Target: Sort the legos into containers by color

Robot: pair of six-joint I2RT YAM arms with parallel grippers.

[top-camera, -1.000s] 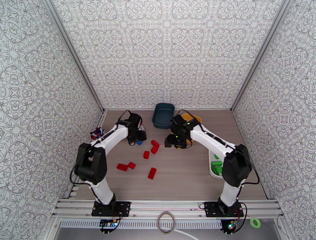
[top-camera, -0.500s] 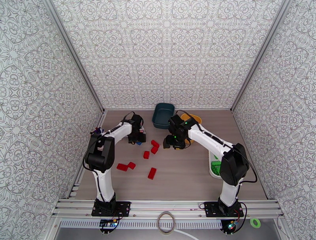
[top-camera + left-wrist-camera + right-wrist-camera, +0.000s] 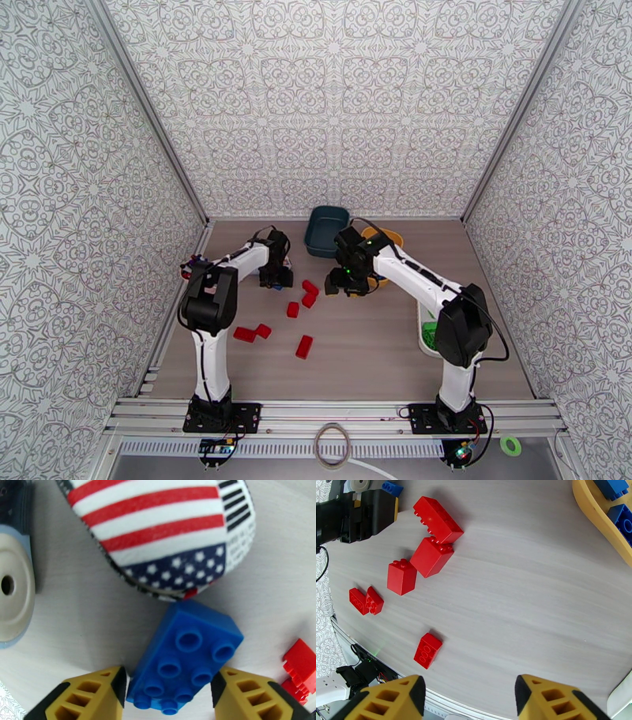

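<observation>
1. From above, the left gripper (image 3: 275,276) sits low just left of the middle of the table (image 3: 371,355). The right gripper (image 3: 348,283) hangs beside the yellow bin (image 3: 393,237). The teal bin (image 3: 327,229) is behind them. Red bricks (image 3: 304,346) lie loose between the arms, and green bricks (image 3: 433,335) are in the white tray (image 3: 421,324).
2. At the left wrist, the jaws stand apart around a blue brick (image 3: 185,657), which lies studs up and skewed to the fingers. Its far corner touches the striped packet (image 3: 158,531). I would square the wrist first, close on the long sides, then lift straight so the packet stays put. The packet shows stars, stripes and barcode bars, but no words I can read.
3. At the right wrist, the jaws are wide apart and empty above the red bricks. Blue bricks (image 3: 625,517) already lie in the yellow bin. I see no writing here.
</observation>
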